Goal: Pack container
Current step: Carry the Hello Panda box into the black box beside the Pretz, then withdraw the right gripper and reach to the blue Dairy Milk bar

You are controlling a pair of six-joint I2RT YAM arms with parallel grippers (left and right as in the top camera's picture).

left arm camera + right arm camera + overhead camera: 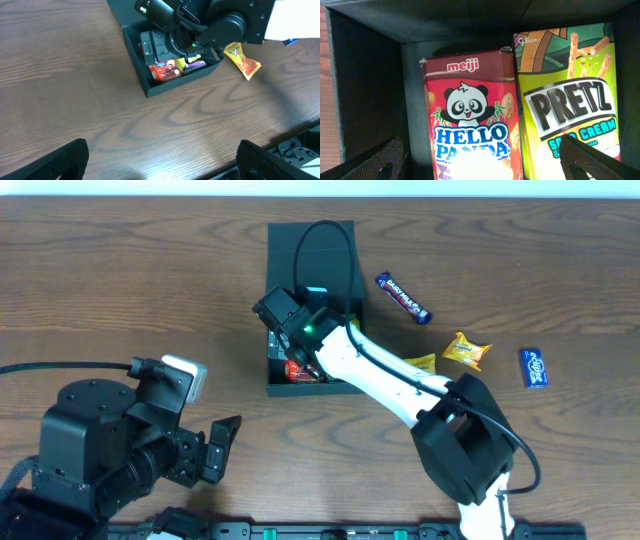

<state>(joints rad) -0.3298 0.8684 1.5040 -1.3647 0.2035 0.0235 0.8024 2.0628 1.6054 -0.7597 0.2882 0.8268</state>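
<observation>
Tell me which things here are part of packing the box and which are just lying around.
Part of the job: container, open; Hello Panda box and Pretz box inside it; right claw, open above them.
Lying about: blue chocolate bar, orange-yellow packet, small blue packet, yellow packet on the table, likely next to pack; left claw, open, away from the box.

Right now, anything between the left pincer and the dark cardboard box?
Nothing visible: only bare wooden table lies between the left pincer and the matte dark square cardboard box. The right pincer is inside it.
</observation>
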